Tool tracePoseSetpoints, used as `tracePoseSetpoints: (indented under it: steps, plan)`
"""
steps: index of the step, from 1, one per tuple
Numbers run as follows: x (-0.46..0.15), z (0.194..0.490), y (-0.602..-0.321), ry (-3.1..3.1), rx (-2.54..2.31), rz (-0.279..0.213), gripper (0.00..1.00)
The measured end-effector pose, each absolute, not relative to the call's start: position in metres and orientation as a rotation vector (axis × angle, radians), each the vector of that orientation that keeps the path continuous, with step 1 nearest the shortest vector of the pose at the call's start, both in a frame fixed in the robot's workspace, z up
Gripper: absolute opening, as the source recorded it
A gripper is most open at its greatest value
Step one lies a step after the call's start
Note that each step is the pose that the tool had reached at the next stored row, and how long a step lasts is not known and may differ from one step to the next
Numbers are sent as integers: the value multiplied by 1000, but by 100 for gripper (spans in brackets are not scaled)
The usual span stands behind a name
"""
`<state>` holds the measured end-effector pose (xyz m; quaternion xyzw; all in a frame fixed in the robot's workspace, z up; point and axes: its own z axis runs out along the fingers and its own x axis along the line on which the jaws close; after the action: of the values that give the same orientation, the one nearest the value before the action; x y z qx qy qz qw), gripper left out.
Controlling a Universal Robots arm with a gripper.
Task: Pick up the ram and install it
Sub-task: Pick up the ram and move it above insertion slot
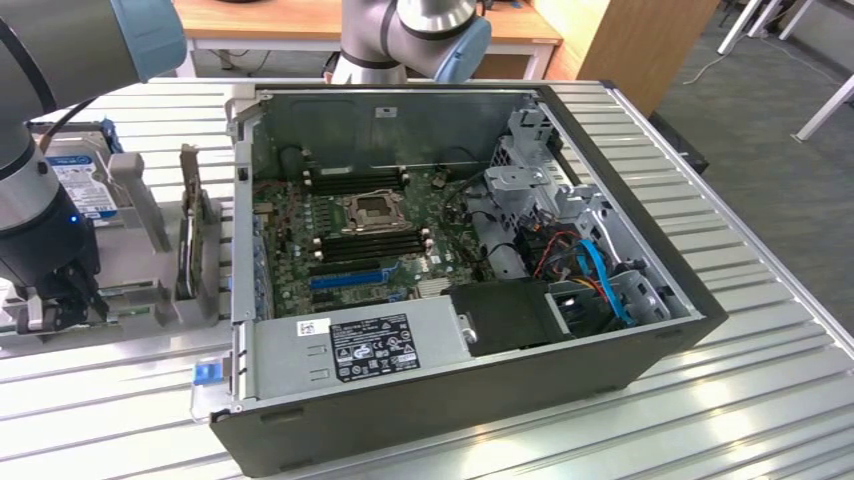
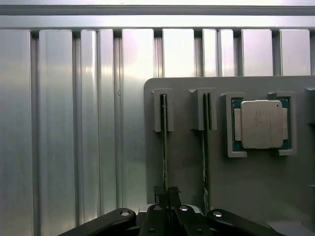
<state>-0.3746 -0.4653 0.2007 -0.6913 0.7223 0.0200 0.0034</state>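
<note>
Two ram sticks stand on edge in slots of a grey holder plate (image 2: 187, 167). Seen from above, each is a thin dark line. My gripper (image 2: 166, 209) is down over the ram (image 2: 164, 147) nearer the plate's edge, its black fingers (image 2: 156, 216) shut against both faces of the stick. The second ram (image 2: 205, 147) stands free in the neighbouring slot. In the exterior view the gripper (image 1: 60, 300) reaches down to the holder at the exterior view's left, beside the open computer case (image 1: 667, 290). Dark ram slots (image 1: 360, 238) lie beside the processor socket on the motherboard.
A silver processor chip (image 2: 261, 124) sits in its own recess on the plate. A hard drive with a blue-white label (image 1: 83, 185) stands behind the gripper in the exterior view, and grey brackets (image 1: 194, 240) stand between the gripper and the case. The case wall (image 1: 243, 220) rises near the holder. Ribbed metal table (image 2: 64, 123) all round.
</note>
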Motion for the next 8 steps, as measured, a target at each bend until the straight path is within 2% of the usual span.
tracePoseSetpoints:
  steps: [8]
  plan:
    - [-375,201,-465,2262,-2170,63,12]
